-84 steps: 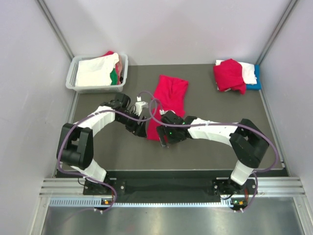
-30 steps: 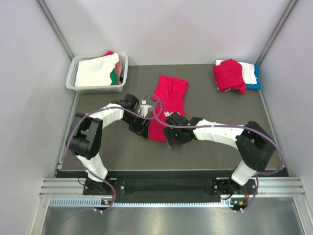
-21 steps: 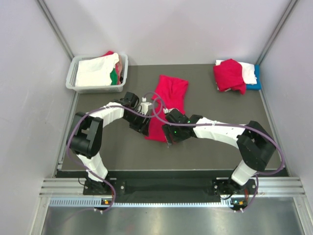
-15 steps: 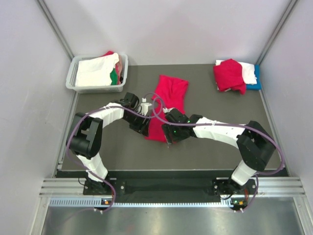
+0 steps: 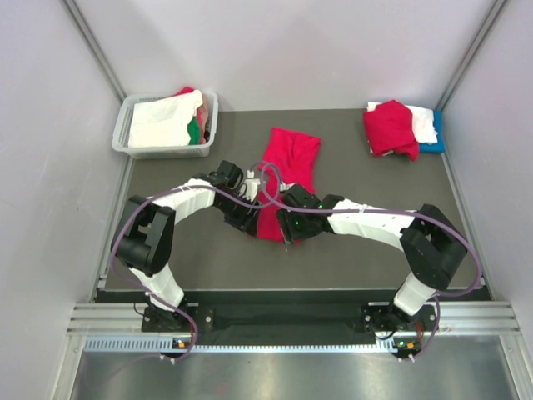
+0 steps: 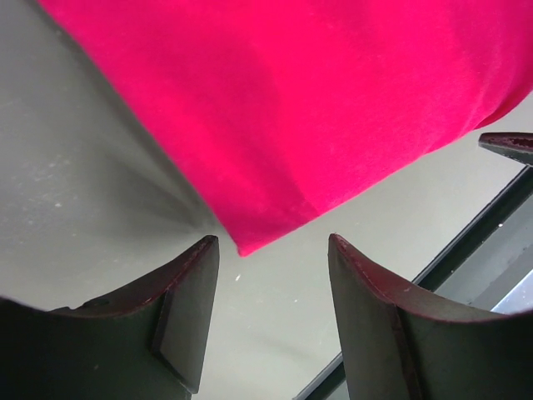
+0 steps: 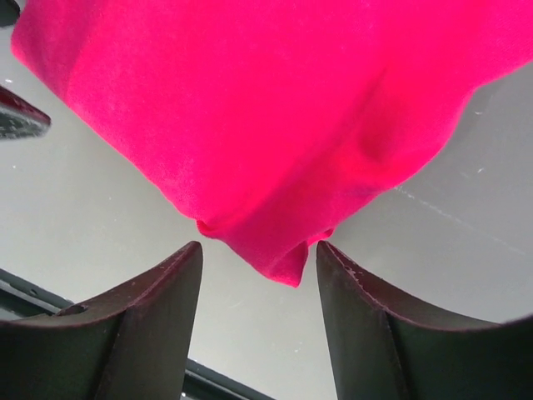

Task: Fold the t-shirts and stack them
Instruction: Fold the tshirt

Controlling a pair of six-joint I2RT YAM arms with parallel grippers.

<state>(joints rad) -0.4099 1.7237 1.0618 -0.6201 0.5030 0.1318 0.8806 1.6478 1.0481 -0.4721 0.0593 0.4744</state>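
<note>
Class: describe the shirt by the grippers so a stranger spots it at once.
On the table, between tub back left and pile back right, lies one red shirt. It alone is spread out, left gripper and right gripper at its near end.

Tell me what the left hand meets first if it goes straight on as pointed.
Probably the red t-shirt: its corner lies just ahead of the left hand, between open fingers; depth unclear.

A t-shirt [image 5: 289, 167] lies mid-desk [image 5: 358, 171], running from far to near. The left gripper [image 5: 248, 225] sits at its near-left corner, the right gripper [image 5: 286, 237] at its near-right corner. A tub [image 5: 162, 151] holding more t-shirts [image 5: 162, 121] stands in the far-left corner. A pile of t-shirts [image 5: 398, 127] lies in the far-right corner.
</note>
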